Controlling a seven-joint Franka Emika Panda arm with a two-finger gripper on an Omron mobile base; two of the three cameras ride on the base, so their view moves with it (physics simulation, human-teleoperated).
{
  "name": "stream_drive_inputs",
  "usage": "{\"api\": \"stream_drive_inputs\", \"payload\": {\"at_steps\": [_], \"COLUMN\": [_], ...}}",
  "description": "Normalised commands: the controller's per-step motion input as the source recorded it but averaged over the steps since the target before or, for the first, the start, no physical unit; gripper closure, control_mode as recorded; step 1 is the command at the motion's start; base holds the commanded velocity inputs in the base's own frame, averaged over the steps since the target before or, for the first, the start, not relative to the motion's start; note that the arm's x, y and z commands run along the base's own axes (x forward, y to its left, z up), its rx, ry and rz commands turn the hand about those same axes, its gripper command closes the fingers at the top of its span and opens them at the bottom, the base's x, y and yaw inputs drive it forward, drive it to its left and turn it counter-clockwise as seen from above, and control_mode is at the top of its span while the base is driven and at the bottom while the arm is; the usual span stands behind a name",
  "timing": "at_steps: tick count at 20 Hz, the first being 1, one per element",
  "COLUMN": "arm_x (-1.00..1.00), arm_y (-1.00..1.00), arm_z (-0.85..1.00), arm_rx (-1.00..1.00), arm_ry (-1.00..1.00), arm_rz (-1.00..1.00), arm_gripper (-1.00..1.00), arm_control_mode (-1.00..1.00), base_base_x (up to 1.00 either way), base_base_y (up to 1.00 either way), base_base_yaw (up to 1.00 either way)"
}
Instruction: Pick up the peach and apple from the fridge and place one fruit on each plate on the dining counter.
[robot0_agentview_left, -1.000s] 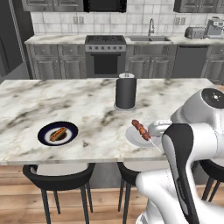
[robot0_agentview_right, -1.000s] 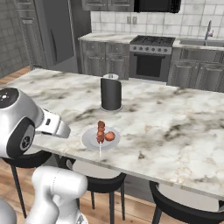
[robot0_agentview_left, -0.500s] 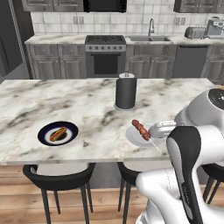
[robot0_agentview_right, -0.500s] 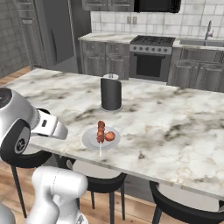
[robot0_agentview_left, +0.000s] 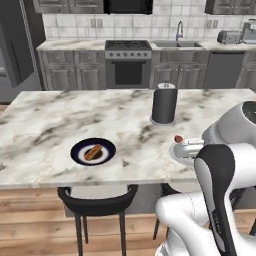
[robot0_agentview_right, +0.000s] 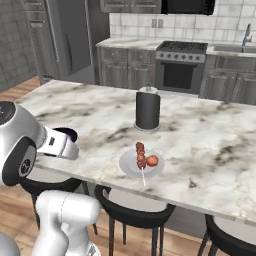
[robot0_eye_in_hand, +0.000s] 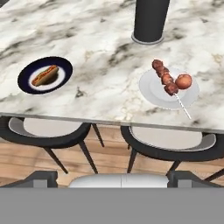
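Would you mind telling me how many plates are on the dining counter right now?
2. The dark plate holds a hot dog toward the left of the dining counter; the white plate holds a skewer and the peach, near the black canister.

No writing, labels, brands or numbers can be read on anything here; every surface is plain or too blurred.

A round orange-red peach (robot0_eye_in_hand: 184, 81) rests on the white plate (robot0_eye_in_hand: 153, 89); the dark plate (robot0_eye_in_hand: 26, 74) lies well apart.
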Motion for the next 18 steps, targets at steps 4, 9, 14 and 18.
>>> {"api": "stream_drive_inputs", "payload": {"at_steps": [4,9,14,18], "arm_x": [0.0,0.0,0.0,0.0], "arm_y": [0.0,0.0,0.0,0.0], "arm_z": [0.0,0.0,0.0,0.0], "arm_rx": [0.0,0.0,0.0,0.0], "arm_ry": [0.0,0.0,0.0,0.0], "arm_rz": [0.0,0.0,0.0,0.0], "arm_gripper": [-1.0,-1.0,-1.0,-1.0], "arm_control_mode": [1.0,1.0,1.0,1.0], "base_base_x": [0.02,0.07,0.18,0.25], "base_base_y": [1.0,1.0,1.0,1.0], "base_base_yaw": [0.0,0.0,-0.01,-0.03]}}
